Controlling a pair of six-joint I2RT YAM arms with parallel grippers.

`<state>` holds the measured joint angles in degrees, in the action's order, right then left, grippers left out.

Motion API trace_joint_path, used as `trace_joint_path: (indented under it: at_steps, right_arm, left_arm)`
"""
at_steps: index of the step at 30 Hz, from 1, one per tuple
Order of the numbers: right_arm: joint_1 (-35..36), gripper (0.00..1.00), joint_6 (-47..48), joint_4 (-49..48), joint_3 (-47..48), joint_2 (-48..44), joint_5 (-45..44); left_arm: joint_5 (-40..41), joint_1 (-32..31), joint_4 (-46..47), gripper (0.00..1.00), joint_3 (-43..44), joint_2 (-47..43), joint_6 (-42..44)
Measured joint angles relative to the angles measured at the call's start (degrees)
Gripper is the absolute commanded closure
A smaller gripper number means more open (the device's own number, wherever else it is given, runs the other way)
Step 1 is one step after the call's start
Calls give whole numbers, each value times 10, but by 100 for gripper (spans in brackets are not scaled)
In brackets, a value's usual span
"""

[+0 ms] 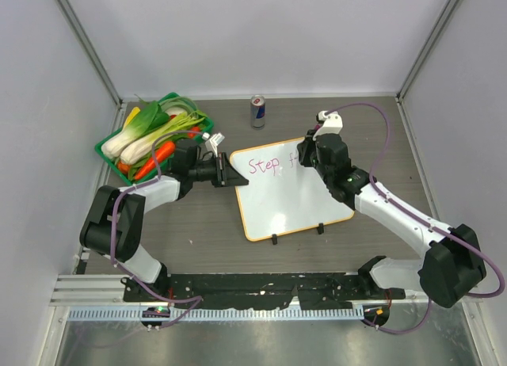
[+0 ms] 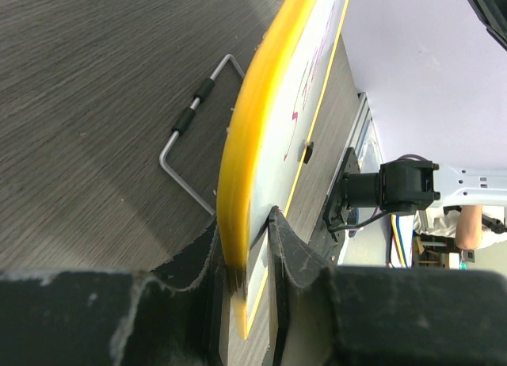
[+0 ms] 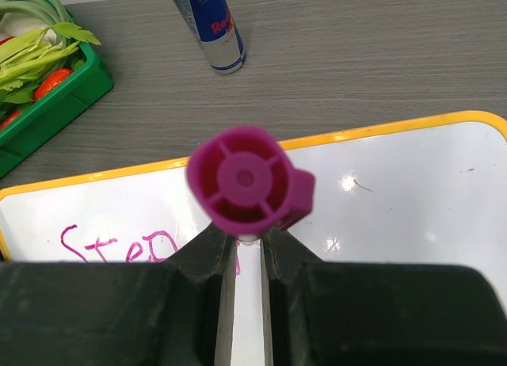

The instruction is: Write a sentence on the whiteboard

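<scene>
**Both grippers are on the whiteboard, and the writing is at 9 o'clock from the marker.**
In your top view the whiteboard (image 1: 293,203) lies in the middle of the table, with its two black clips on the 6 o'clock edge. Your left gripper (image 1: 226,174) is nearly closed and pinches the orange rim of the board at its 9 o'clock edge. Your right gripper (image 1: 307,156) stands over the 12 o'clock part of the board, with its jaws nearly closed around a magenta marker (image 3: 244,182). Of the sentence (image 1: 265,165) you can read only "Step" and the start of one more letter. A drink can (image 1: 257,111) stands beyond the board at 12 o'clock, and a green basket (image 1: 101,149) of vegetables at 10 o'clock.
</scene>
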<state>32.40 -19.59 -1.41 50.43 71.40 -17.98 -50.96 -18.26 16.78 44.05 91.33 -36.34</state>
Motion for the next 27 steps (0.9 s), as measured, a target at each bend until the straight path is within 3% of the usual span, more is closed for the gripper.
trace_joint_path:
  at_steps: [27]
  right_arm:
    - [0, 99, -1, 26, -15, -19, 15]
  left_arm:
    - [0, 0, -1, 100, 0, 0, 0]
